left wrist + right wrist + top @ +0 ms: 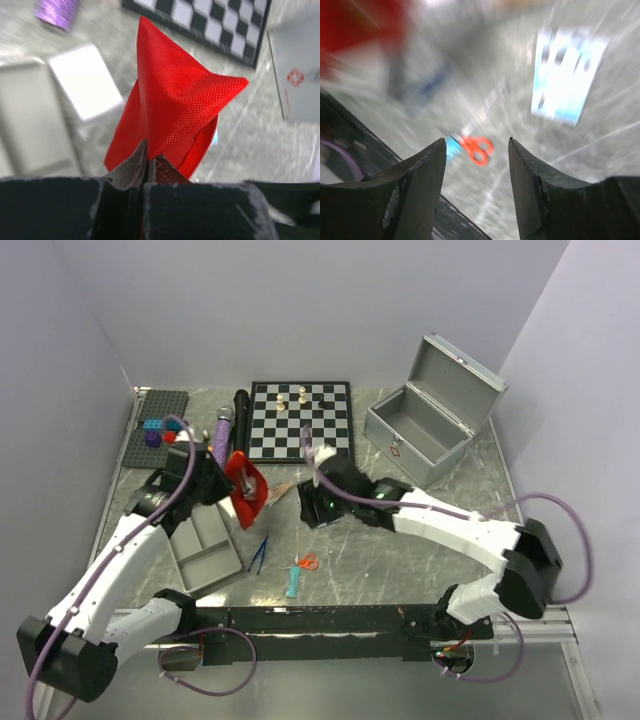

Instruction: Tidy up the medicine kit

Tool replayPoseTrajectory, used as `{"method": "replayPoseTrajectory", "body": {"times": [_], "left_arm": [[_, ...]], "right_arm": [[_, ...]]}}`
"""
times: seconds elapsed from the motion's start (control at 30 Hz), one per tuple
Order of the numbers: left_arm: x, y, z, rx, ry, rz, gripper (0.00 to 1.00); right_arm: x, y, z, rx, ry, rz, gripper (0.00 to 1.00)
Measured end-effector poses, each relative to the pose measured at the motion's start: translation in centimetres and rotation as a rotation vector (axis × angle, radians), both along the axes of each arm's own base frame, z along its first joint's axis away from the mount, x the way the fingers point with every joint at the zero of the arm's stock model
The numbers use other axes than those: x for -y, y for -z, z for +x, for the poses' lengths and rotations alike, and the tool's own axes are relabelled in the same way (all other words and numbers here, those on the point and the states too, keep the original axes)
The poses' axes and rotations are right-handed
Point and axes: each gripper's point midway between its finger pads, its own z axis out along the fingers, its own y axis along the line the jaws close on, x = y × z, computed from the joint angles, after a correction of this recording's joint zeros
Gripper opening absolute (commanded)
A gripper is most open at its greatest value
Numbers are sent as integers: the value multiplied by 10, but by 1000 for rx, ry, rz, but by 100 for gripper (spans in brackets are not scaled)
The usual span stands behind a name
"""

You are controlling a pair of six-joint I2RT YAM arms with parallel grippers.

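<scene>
The medicine kit [400, 440], a silver-grey metal case, stands open at the back right with its lid tipped back; its front wall and red emblem show at the right of the left wrist view [300, 75]. My left gripper [228, 490] [148, 151] is shut on a fold of the red pouch [246, 490] [172, 95] and holds it off the table. My right gripper [314, 504] [477, 146] hovers open over the middle of the table with nothing between its fingers. The right wrist view is blurred.
A grey divided tray [205, 550] lies front left, with blue tweezers [258, 555], red-handled scissors [306, 562] [479, 149] and a teal item [292, 585] nearby. A chessboard [300, 420], purple microphone [222, 430] and brick plate [158, 420] line the back. A blue-white packet [567, 75] lies on the table.
</scene>
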Motion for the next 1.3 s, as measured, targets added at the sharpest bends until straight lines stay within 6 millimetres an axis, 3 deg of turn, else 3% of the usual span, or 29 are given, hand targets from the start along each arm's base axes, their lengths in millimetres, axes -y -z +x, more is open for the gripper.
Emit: {"method": "replayPoseTrajectory", "body": {"times": [0.03, 0.13, 0.23, 0.33, 0.47, 0.8, 1.03, 1.3], "left_arm": [[-10, -5, 1, 14, -27, 6, 1], [-26, -21, 4, 51, -72, 15, 1], [-31, -32, 4, 81, -80, 19, 1], [-34, -33, 4, 81, -83, 24, 1], [-34, -32, 3, 75, -85, 25, 1], [-35, -31, 3, 74, -88, 26, 1], [-36, -30, 3, 71, -90, 27, 1], [-36, -25, 2, 60, -90, 29, 1]], "right_arm": [[2, 28, -8, -46, -28, -50, 59], [6, 82, -32, -134, -100, -165, 59], [3, 108, -58, -172, -184, -229, 59], [-8, 110, -70, -159, -244, -225, 59], [-15, 114, -68, -140, -264, -222, 60], [-5, 156, -65, -148, -245, -359, 57], [1, 159, -57, -109, -214, -405, 33], [8, 161, -50, -93, -153, -435, 21]]}}
